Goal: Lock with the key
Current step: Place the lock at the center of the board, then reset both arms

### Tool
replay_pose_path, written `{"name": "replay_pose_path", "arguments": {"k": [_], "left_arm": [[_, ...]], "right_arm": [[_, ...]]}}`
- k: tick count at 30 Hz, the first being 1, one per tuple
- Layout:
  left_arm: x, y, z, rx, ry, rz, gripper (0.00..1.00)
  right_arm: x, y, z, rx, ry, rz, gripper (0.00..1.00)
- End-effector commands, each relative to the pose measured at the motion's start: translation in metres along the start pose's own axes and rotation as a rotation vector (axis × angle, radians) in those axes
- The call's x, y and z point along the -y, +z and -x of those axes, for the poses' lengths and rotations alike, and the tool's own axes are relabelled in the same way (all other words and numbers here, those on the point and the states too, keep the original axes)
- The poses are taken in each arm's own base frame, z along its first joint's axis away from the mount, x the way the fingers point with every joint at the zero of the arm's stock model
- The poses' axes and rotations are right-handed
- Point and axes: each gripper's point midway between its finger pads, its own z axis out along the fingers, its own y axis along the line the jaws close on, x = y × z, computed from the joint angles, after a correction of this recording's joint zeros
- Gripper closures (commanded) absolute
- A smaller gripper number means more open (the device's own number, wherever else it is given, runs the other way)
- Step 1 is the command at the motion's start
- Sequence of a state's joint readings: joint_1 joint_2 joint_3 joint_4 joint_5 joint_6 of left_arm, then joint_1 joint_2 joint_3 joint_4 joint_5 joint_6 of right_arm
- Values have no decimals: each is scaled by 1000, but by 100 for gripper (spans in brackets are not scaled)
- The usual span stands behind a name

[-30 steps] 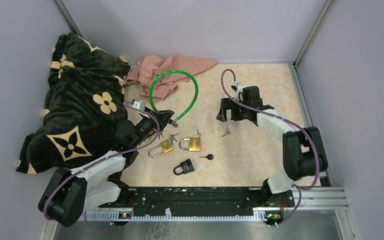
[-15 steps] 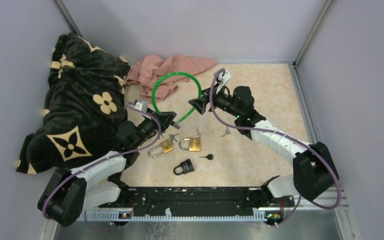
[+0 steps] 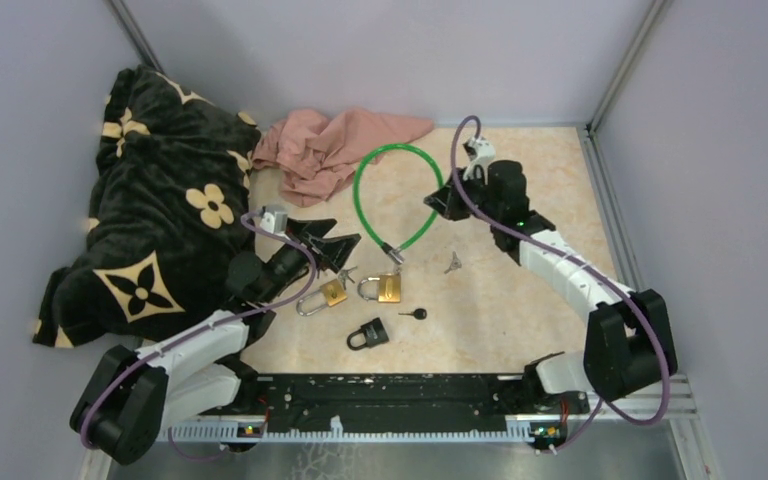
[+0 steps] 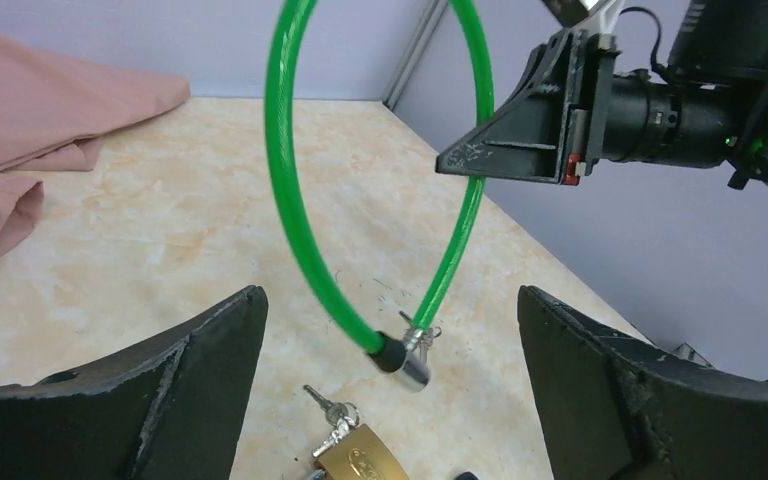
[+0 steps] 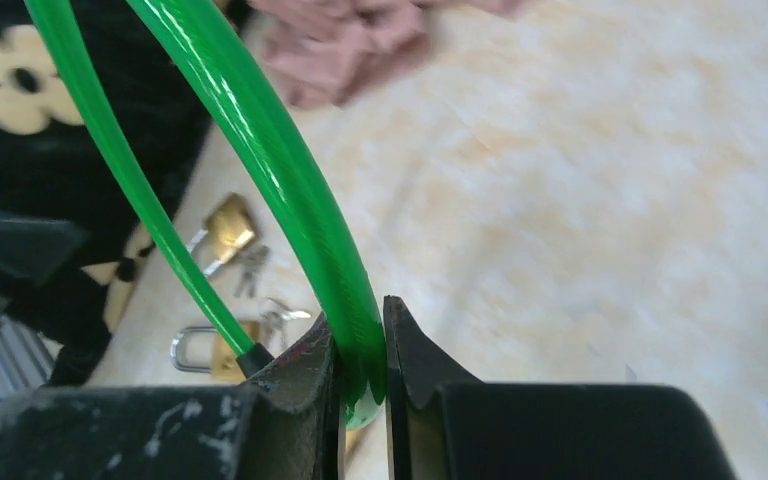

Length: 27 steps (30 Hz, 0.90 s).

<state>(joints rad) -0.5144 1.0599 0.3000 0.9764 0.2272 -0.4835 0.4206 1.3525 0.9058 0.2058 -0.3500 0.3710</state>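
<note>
While between right jaws, green cable loop (image 5: pixel 278 195).

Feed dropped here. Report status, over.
Left gripper open, empty. Right gripper shut on cable lock, loop upright. Padlocks lie near its end.

A robot lab cell (plain walls (image 3: pixel 380 50), metal posts (image 3: pixel 622 62)).

Left edge of table (image 3: pixel 520 310): blanket (image 3: pixel 150 210); back edge: cloth (image 3: pixel 330 140); cable lock (image 3: pixel 357 195) mid-table, padlocks (image 3: pixel 382 289) before it, key (image 3: pixel 452 264) right of them.
</note>
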Motion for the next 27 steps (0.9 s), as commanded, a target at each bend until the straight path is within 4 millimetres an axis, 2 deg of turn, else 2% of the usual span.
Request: {"name": "replay_pose_path", "arguments": {"k": [1, 6, 9, 10, 11, 12, 13, 14, 15, 18, 21, 25, 27], "left_arm": [[1, -5, 9, 54, 24, 5, 2], [2, -8, 8, 57, 14, 4, 2], [-3, -10, 7, 61, 11, 28, 1], [-5, -10, 7, 62, 8, 42, 2], [-8, -10, 7, 63, 8, 54, 1], [-9, -10, 7, 65, 8, 63, 1], [-10, -11, 8, 68, 10, 67, 2], [-10, -11, 9, 71, 13, 70, 2], [-10, -11, 10, 75, 16, 72, 2], [-14, -13, 13, 88, 28, 91, 2], [-23, -16, 15, 112, 54, 140, 1], [-33, -19, 25, 146, 168, 185, 1], [-40, -22, 33, 169, 255, 220, 2]], "right_arm": [[47, -47, -15, -192, 158, -139, 100], [102, -86, -71, -384, 292, -247, 100], [130, -97, -107, -494, 351, -327, 100], [137, -97, -114, -508, 361, -347, 100], [143, -95, -118, -513, 369, -366, 90], [146, -92, -119, -510, 375, -366, 77], [149, -88, -118, -507, 372, -366, 55], [155, -88, -117, -515, 368, -392, 16], [162, -90, -113, -523, 357, -430, 3], [186, -104, -90, -509, 278, -611, 2], [207, -129, -51, -407, 195, -829, 2], [209, -154, -20, -188, 153, -954, 2], [209, -164, -17, -79, 156, -988, 2]]}}
